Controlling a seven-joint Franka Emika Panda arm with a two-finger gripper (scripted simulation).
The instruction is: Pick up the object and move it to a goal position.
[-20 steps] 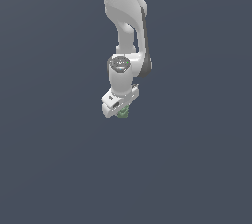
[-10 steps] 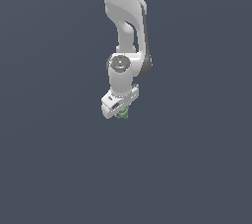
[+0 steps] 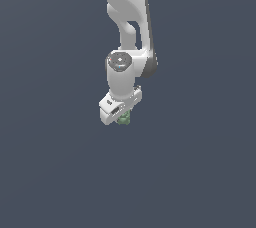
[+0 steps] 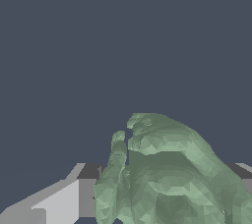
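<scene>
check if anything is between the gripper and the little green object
Nothing visible is. The pale-green lumpy object sits right at the gripper, and the wrist view shows it filling the space between the fingers. No goal marker shows in either view.

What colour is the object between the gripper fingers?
Pale green, ridged object; clearest in the wrist view, between the gripper's fingers.

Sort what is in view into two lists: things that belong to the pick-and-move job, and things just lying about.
Belongs to the job:
- pale-green lumpy object, sitting at the gripper's fingers
- gripper, closed around the object

Just lying about:
- nothing else shows in either view; only a plain dark background
</scene>
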